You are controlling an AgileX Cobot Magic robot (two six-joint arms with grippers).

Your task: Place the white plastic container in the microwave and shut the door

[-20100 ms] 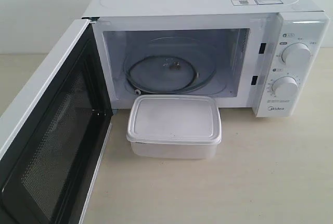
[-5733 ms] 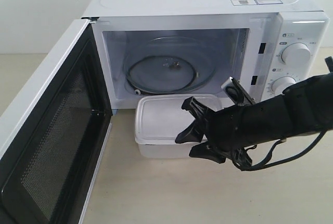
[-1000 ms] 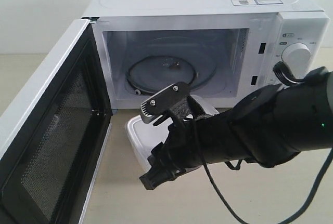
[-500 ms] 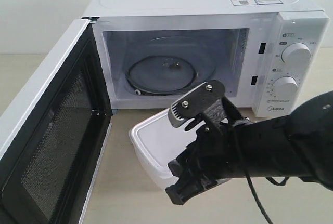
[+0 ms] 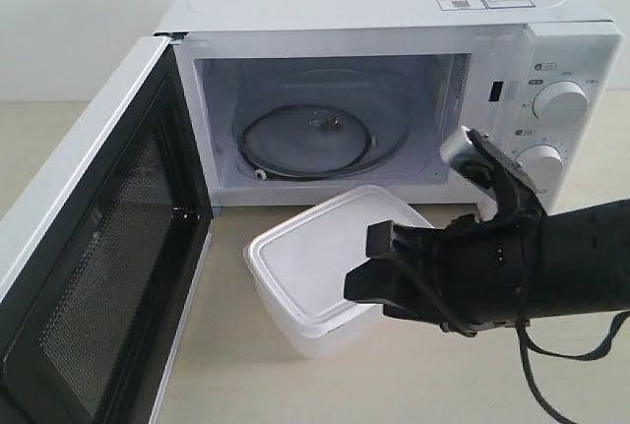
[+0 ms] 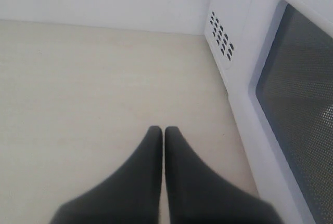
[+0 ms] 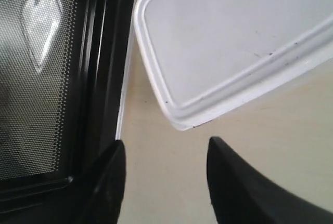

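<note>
The white plastic container (image 5: 313, 259) sits lidded and turned askew on the table, just in front of the open microwave (image 5: 394, 1). My right gripper (image 5: 361, 265) reaches in from the right over the container's right end, open, nothing between its fingers. In the right wrist view the container (image 7: 229, 42) lies beyond the right gripper (image 7: 165, 142), apart from both fingertips. The door (image 5: 89, 247) is swung wide open at the left, and its inner frame (image 7: 47, 68) shows beside one finger. My left gripper (image 6: 164, 129) is shut on nothing, over bare table next to the door's outer face (image 6: 296, 89).
Inside the cavity lies a glass turntable (image 5: 310, 139). Two round dials (image 5: 561, 101) sit on the right panel, behind my right arm. The left arm does not show in the exterior view. A pale wall runs behind the table.
The container has slid toward the front of the table and turned askew. My right arm has reached in from the right and its wrist has rolled over.
</note>
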